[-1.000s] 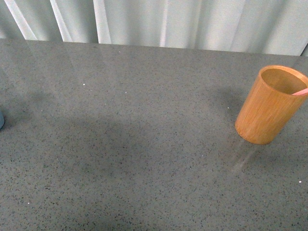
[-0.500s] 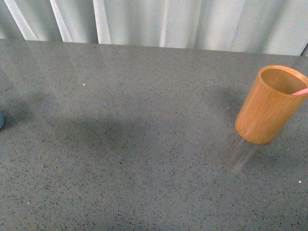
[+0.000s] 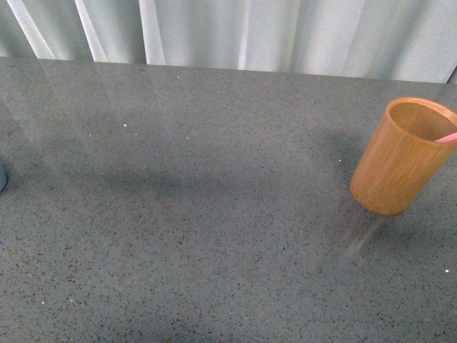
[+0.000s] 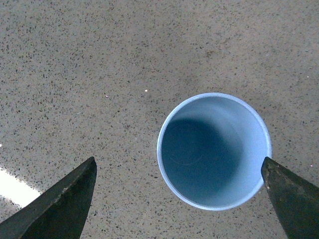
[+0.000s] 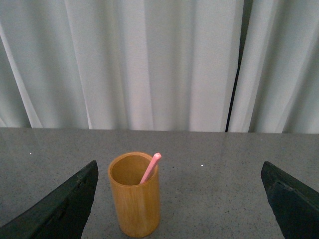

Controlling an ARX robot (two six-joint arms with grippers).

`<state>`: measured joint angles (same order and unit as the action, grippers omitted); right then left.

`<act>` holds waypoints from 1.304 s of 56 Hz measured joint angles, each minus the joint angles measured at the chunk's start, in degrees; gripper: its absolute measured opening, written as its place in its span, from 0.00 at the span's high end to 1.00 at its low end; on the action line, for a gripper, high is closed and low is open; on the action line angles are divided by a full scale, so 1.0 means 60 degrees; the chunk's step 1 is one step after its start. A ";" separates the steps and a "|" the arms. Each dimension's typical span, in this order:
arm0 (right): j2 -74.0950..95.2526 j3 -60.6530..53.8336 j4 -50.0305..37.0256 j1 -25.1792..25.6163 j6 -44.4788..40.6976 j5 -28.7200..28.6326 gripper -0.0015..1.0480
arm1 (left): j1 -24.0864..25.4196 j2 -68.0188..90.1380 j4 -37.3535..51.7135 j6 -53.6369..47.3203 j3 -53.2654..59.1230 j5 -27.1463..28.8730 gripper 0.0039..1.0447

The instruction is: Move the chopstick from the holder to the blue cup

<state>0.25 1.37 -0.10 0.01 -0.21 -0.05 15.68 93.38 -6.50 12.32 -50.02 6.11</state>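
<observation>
The orange-brown wooden holder (image 3: 402, 157) stands upright at the right of the table, with the tip of a pink chopstick (image 3: 448, 137) showing at its rim. In the right wrist view the holder (image 5: 135, 195) stands ahead, the chopstick (image 5: 150, 168) leaning out of it, and my right gripper (image 5: 179, 209) is open, well short of it. In the left wrist view I look down into the blue cup (image 4: 214, 150), which holds nothing; my left gripper (image 4: 179, 201) is open above it. A sliver of the blue cup (image 3: 2, 177) shows at the front view's left edge. Neither arm appears in the front view.
The grey speckled table (image 3: 214, 214) runs back to white curtains (image 3: 235, 32) along its far edge. The same curtains (image 5: 149, 59) hang behind the holder in the right wrist view.
The shadow on the middle of the table has thinned and shifted. The holder and chopstick have not moved.
</observation>
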 joint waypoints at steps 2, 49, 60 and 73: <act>0.0000 0.0000 0.0000 0.0000 0.0000 0.0000 0.10 | -0.0025 0.0142 -0.0004 0.0007 -0.0022 -0.0004 0.06; 0.0000 0.0000 0.0000 0.0000 0.0000 0.0004 0.10 | -0.1395 0.1920 -0.1953 0.0506 -0.1286 -0.0040 0.86; 0.0000 0.0000 0.0000 0.0000 0.0000 0.0000 0.10 | -0.2040 0.1483 -0.2685 0.0612 -0.1213 -0.0208 0.97; 0.0000 0.0000 0.0000 0.0000 0.0000 0.0004 0.10 | -0.4626 0.0488 -0.3912 0.1279 -0.1129 -0.0747 0.97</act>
<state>0.25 1.37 -0.10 0.01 -0.21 -0.03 -12.08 96.31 -29.98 19.99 -56.80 1.63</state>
